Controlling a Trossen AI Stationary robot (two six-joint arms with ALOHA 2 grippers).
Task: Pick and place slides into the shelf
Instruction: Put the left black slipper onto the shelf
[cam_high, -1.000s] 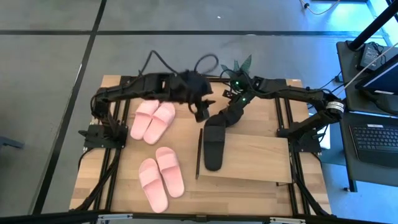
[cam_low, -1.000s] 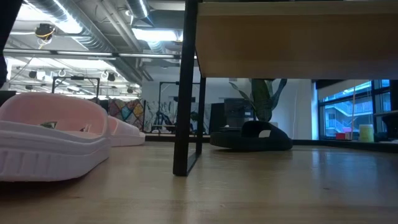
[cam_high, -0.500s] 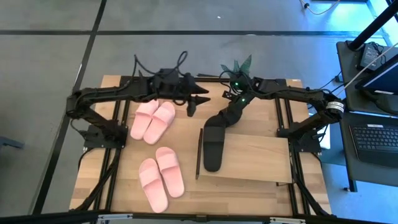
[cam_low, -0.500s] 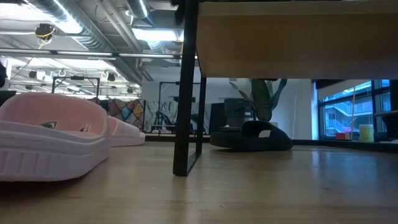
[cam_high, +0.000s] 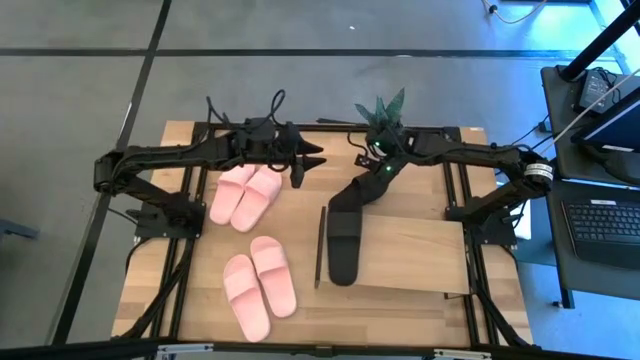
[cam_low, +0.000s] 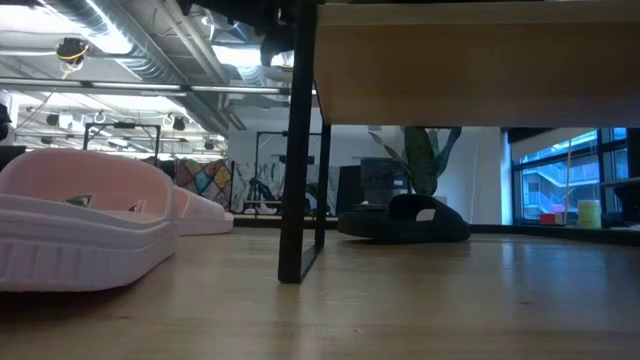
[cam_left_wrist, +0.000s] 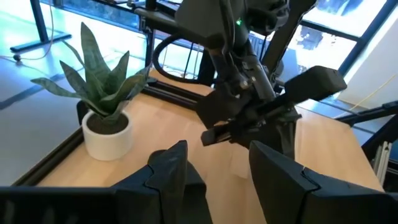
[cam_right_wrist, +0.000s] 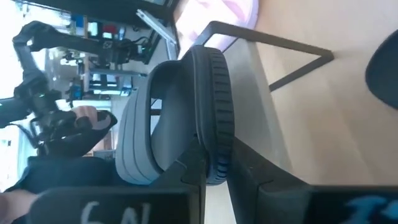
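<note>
- The wooden bench carries two pink pairs and the shelf.
- The right gripper clamps a black slide; the left gripper hovers, jaws apart.

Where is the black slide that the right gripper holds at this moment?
In the high view, the black slide hangs tilted from the right gripper near the shelf's left end.

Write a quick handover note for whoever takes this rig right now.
Right end effector: shut on a black slide lying over the shelf top's left edge.
Left end effector: open, empty, over the table's far side beside the far pink pair.
Near pink pair: on the table, untouched.
Second black slide: already on the table under the shelf.
Left: release this black slide, then shelve both pink pairs.
</note>
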